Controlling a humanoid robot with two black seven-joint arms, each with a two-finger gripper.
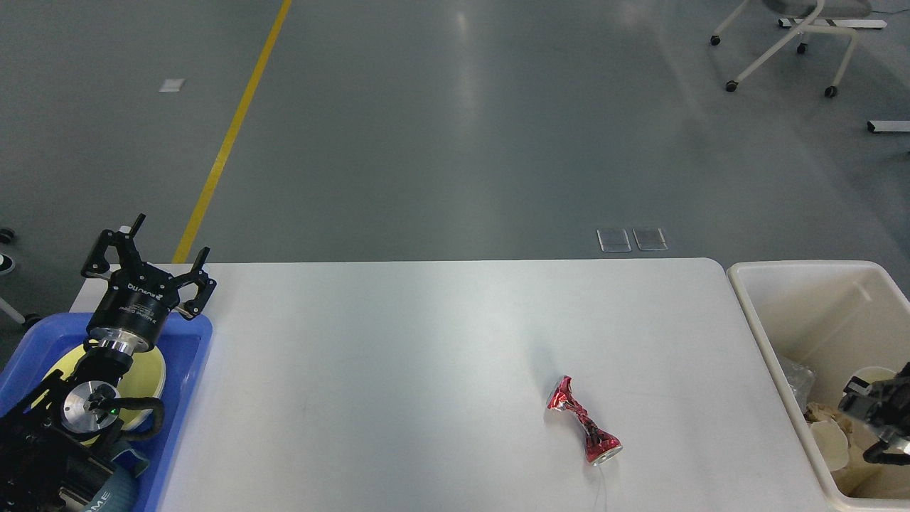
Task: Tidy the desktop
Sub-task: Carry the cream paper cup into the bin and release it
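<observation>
The white desktop [426, 348] fills the middle of the head view. A crushed red can [584, 422] lies on it to the right of centre, touching nothing else. My left gripper [151, 257] hangs open and empty above the desktop's far left corner. My right gripper [873, 425] is low inside the cream bin [753, 320] at the right edge, partly cut off by the frame. The rim of a white paper cup [873, 372] shows just behind it. Whether its fingers still hold the cup cannot be told.
A blue tray [195, 363] with a yellow plate [155, 375] sits at the left end, under my left arm. The cream bin also holds crumpled paper and plastic [828, 434]. A wheeled chair [789, 43] stands on the floor at the far right.
</observation>
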